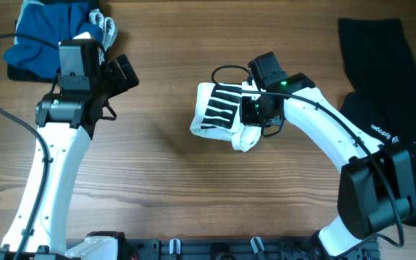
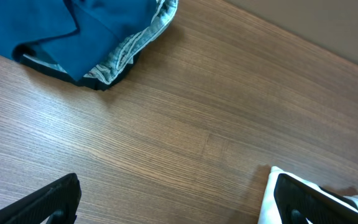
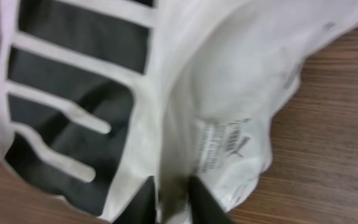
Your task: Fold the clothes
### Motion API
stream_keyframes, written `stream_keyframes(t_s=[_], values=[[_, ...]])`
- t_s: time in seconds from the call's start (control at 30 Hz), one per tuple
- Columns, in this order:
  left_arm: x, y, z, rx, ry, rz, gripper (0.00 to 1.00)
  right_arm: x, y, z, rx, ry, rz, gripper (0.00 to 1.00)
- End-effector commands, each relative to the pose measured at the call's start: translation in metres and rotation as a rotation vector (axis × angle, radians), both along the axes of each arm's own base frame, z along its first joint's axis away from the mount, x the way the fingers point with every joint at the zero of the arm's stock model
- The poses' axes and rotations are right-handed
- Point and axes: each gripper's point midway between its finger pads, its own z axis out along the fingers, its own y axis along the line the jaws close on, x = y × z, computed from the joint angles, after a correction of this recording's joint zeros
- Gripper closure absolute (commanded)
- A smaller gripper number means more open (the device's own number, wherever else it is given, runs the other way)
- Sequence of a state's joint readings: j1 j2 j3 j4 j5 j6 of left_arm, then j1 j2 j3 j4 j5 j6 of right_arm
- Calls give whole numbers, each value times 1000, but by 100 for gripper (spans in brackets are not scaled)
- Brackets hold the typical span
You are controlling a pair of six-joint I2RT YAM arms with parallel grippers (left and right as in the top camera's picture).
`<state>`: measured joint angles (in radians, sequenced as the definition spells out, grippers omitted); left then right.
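Observation:
The white T-shirt with black bar print (image 1: 219,112) lies bunched at the table's middle. My right gripper (image 1: 255,110) is shut on a fold at its right edge; in the right wrist view the fingers (image 3: 173,198) pinch white fabric (image 3: 229,81) beside the print. My left gripper (image 1: 125,72) is open and empty at the upper left; in its wrist view (image 2: 173,199) the jaws are wide over bare wood, with the shirt's edge (image 2: 267,199) by the right finger. Blue and grey clothes (image 1: 45,32) are piled at the top left, also seen from the left wrist (image 2: 73,31). A black garment with a small white logo (image 1: 385,108) lies at the right.
The wooden table (image 1: 157,159) carries everything. Black cables (image 1: 226,70) run along the left arm (image 1: 6,108) and loop above the right gripper. The arm bases stand at the front edge (image 1: 215,249).

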<state>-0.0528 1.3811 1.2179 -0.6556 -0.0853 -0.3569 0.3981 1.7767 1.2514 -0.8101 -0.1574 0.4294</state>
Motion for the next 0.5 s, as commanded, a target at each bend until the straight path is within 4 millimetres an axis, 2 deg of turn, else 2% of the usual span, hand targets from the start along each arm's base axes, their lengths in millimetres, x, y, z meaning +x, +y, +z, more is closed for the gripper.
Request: stream_keyframes(t_s=[0.0,0.1,0.27,0.33,0.43,0.47], values=[[0,4,-3,19,9,6,0,5,-11,-6,-70,-10,-58,92],[0,4,-3,19,9,6,0,2,-15,-7,-79,3,-63,96],[-1,4,-4,19,15,5,0,-16,-51,7,-94,88,-161,95],[-1,4,-4,19,15,6,0,-19,-58,10,-60,110,-135,96],[-1,4,-4,19,15,6,0,-23,-60,-2,-47,145,-102,96],[-1,4,-4,19,15,5,0,-25,-60,-11,-51,158,-103,96]])
